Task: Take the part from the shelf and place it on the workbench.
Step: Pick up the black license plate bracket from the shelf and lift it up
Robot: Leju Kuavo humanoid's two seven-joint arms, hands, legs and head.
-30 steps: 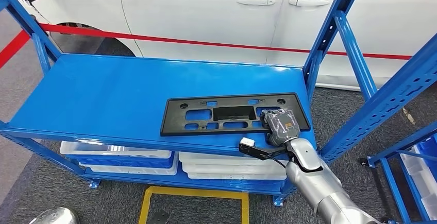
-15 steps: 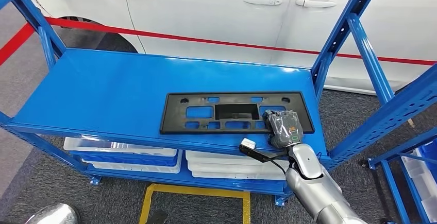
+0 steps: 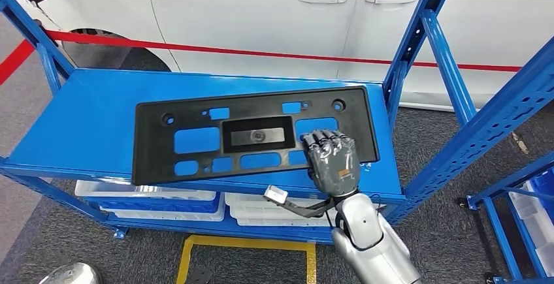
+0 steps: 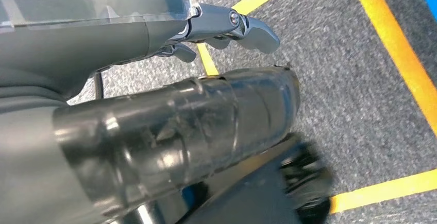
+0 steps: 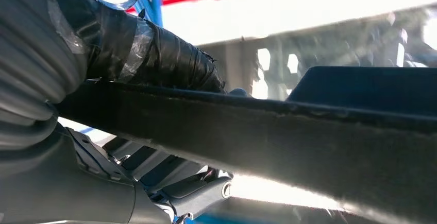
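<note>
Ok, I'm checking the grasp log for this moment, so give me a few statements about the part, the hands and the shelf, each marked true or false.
1. The right hand grips the black part at its right end. True.
2. The part is a solid plate with no openings. False: it has several cut-outs, and the blue shelf shows through them.
3. The left hand holds a second part. False: it holds nothing and hangs over grey floor with yellow lines.
4. White bins sit on the level below the part. True.
5. A white car stands behind the shelf. True.
</note>
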